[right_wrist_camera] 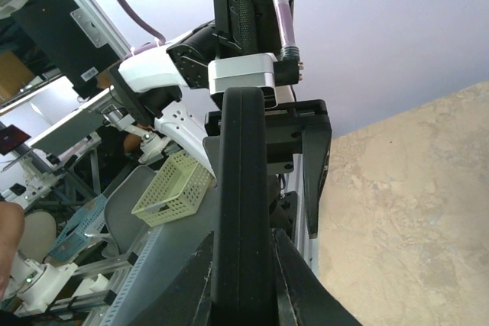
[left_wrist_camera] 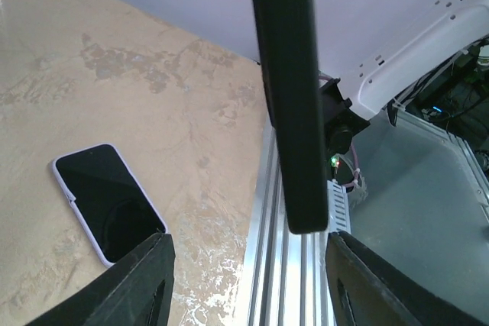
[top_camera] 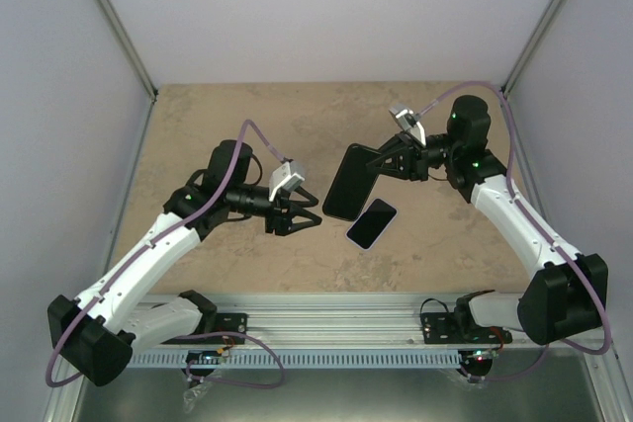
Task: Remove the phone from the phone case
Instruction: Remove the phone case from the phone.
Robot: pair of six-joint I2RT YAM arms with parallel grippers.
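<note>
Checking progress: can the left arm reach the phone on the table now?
Probably yes: the open left claw is well above the table, and the right claw holds the black case up, apart from it.

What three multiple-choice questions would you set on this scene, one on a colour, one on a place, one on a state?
1. What colour is the phone case held off the table? A white, B black, C yellow.
2. Where is the phone? A lying flat on the table, B inside the phone case, C on top of the phone case.
3. How is the right pincer? A open and empty, B out of view, C shut on the phone case.

Key: 1 B, it shows as a black slab in every view. 2 A, it lies screen-up on the table beside the raised phone case. 3 C, the right wrist view shows its fingers clamped on the case's edge.
</note>
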